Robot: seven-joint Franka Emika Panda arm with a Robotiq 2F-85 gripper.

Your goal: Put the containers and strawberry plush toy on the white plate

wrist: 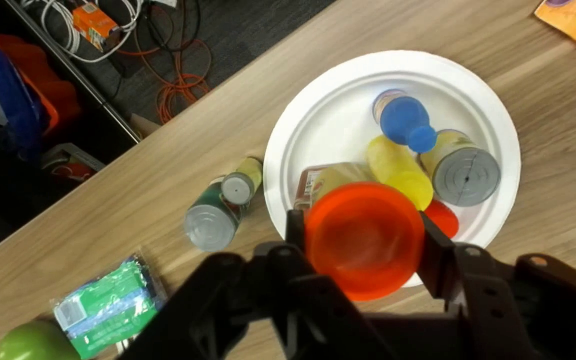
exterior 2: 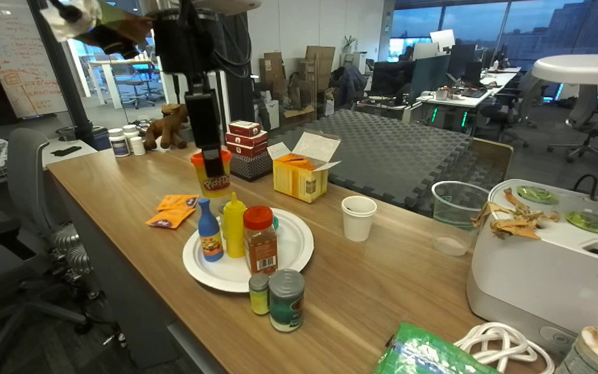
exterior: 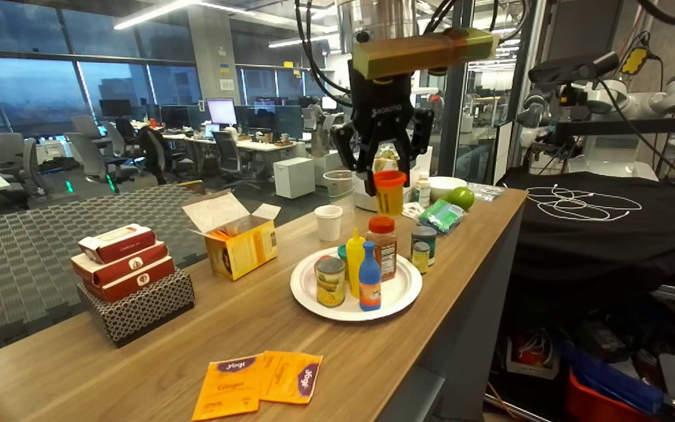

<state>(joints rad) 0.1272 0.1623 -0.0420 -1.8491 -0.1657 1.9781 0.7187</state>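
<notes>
My gripper [exterior: 388, 183] is shut on a yellow jar [exterior: 390, 202] with an orange-red lid, raised well above the table. In the wrist view its lid [wrist: 364, 240] covers part of the white plate [wrist: 313, 130]. On the plate stand a yellow squeeze bottle [exterior: 355, 266], a blue bottle [exterior: 370, 278], a red-lidded jar [exterior: 388, 255] and a grey-topped can [exterior: 330, 284]. A red rounded thing [wrist: 442, 218] shows partly there; whether it is the strawberry plush toy I cannot tell. Beside the plate are a pale yellow-green jar [exterior 2: 259, 294] and a green can [exterior 2: 287, 301].
Nearby on the table are white paper cups [exterior 2: 358, 218], an open yellow cardboard box [exterior 2: 300, 179] and orange packets [exterior: 258, 381]. Red-and-white boxes [exterior: 123, 264] are stacked on a patterned box. A green packet [exterior: 443, 215] and a white machine [exterior 2: 548, 270] also stand around.
</notes>
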